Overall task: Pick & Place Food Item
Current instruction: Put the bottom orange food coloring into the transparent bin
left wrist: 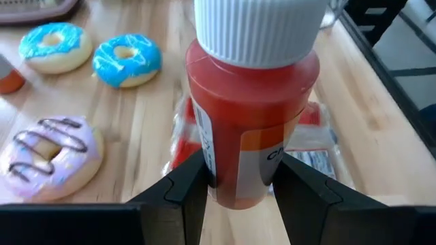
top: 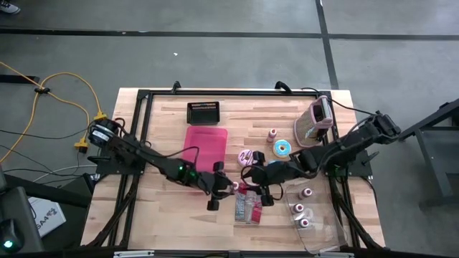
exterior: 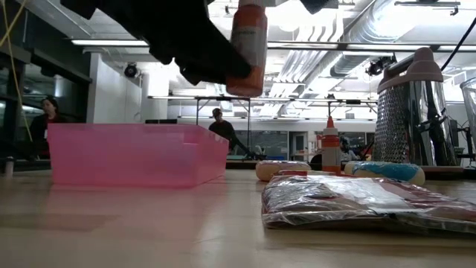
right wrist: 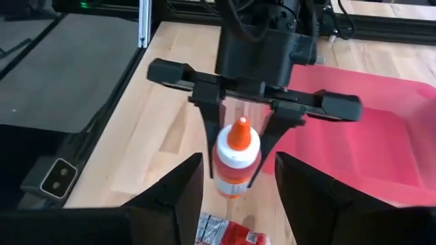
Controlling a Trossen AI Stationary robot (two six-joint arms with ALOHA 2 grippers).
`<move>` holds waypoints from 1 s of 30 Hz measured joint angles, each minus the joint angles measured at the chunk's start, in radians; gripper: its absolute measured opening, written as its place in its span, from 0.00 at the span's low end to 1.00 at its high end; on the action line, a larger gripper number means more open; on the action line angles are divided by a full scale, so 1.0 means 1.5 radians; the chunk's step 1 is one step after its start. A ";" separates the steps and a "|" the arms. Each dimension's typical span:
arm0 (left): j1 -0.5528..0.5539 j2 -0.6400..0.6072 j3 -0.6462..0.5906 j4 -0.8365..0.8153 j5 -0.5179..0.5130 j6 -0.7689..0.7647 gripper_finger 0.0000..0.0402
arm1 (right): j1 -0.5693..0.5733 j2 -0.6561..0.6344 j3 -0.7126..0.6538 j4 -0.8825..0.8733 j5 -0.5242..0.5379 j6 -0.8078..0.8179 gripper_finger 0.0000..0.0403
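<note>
The left hand (left wrist: pixel 235 194) is clamped on an orange bottle (left wrist: pixel 252 109) held off the worktop (top: pixel 165 215) just beside the empty pink bin (exterior: pixel 137 152), its white cap clear only from the wrist, while the right hand (right wrist: pixel 238 194), jaws apart and holding nothing, faces it.

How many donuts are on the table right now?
3: two blue-iced donuts side by side and one pink-iced donut with dark drizzle nearer the left gripper. More could be hidden under the arms.
</note>
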 joint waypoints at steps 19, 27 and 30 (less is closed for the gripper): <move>0.052 -0.042 0.065 -0.158 0.035 0.076 0.35 | -0.045 0.000 0.000 0.016 -0.037 -0.005 0.42; 0.066 -0.043 0.067 -0.162 0.035 0.086 0.35 | -0.047 0.000 0.000 0.016 -0.033 -0.008 0.42; 0.071 -0.043 0.072 -0.163 0.035 0.086 0.35 | -0.052 -0.001 0.000 0.016 -0.032 -0.008 0.42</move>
